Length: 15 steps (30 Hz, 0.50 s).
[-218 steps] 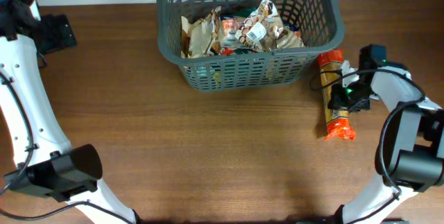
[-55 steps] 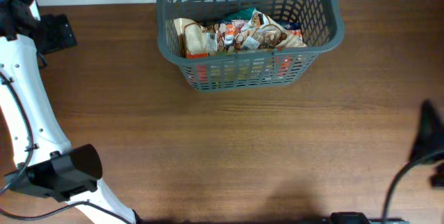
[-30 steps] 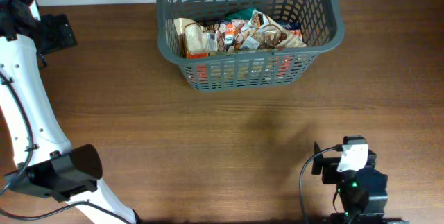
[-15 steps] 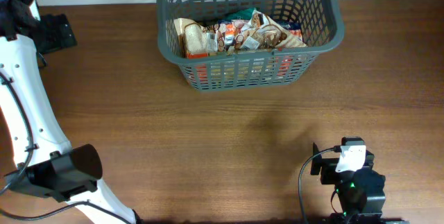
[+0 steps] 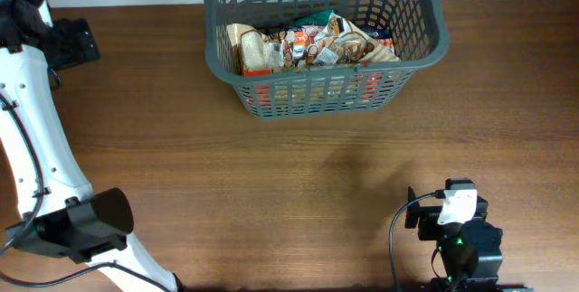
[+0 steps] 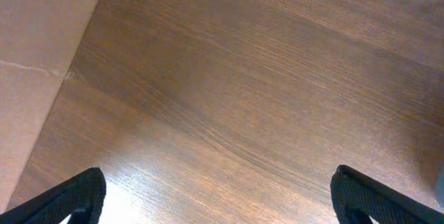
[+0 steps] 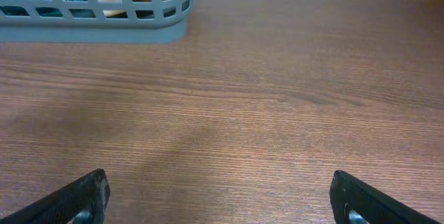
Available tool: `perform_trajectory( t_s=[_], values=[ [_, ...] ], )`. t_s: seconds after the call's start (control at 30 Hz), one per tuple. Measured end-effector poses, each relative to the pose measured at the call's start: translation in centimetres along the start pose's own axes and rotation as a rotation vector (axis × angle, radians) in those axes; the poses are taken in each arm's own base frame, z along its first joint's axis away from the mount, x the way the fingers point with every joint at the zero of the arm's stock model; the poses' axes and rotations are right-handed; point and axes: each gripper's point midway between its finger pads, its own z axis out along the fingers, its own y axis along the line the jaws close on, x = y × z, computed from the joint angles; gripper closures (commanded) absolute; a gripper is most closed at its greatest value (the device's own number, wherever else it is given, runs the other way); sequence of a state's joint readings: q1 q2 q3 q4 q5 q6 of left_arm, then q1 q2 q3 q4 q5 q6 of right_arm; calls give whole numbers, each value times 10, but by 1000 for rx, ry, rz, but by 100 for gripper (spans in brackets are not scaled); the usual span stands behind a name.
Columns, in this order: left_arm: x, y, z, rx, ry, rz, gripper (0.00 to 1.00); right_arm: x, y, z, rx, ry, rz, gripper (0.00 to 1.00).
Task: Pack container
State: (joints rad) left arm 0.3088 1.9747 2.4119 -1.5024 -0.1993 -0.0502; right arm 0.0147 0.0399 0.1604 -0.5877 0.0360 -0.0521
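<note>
At the near edge of the wooden table (image 5: 271, 183) the right arm (image 5: 460, 238) sits folded low, right of centre, its white and black wrist block facing up with a small green light. In its wrist view the right gripper (image 7: 225, 197) has its two dark fingertips (image 7: 83, 195) far out at the bottom corners, spread wide, with only bare wood grain between them and nothing held. Beyond it lies a broad stretch of brown table. The left arm (image 5: 36, 147) runs up the left side, white links rising from a black joint near the front corner to the far left corner. The left gripper (image 6: 225, 197) is likewise spread wide and holds nothing, looking down on the table by its edge. Farthest off, at the back edge and a little right of centre, stands the container (image 5: 308, 98), a dark grey lattice basket sitting upright, with a jumble of snack packets (image 5: 312, 43) lying inside; its lower corner shows at the top of the right wrist view (image 7: 90, 26), well apart from both grippers
</note>
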Motion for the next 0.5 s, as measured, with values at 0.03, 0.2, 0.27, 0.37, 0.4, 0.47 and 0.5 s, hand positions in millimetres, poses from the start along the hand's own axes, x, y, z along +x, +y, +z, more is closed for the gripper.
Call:
perform_trajectory(
  t_s=[0.03, 0.2, 0.27, 0.37, 0.4, 0.47, 0.5],
  values=[
    [0, 0, 0, 0, 0, 0, 1, 0, 0, 0, 0, 0, 0, 1],
    [0, 0, 0, 1, 0, 1, 1, 0, 0, 0, 0, 0, 0, 1],
    [0, -1, 0, 2, -1, 3, 1, 0, 0, 0, 0, 0, 0, 1],
    [0, -3, -4, 5, -8, 7, 1, 0, 0, 0, 0, 0, 0, 1],
    [0, -4, -7, 7, -15, 8, 1, 0, 0, 0, 0, 0, 0, 1],
    [0, -5, -17, 11, -34, 10, 1, 0, 0, 0, 0, 0, 0, 1],
    [1, -5, -24, 14, -47, 10, 1, 0, 0, 0, 0, 0, 0, 1]
  ],
)
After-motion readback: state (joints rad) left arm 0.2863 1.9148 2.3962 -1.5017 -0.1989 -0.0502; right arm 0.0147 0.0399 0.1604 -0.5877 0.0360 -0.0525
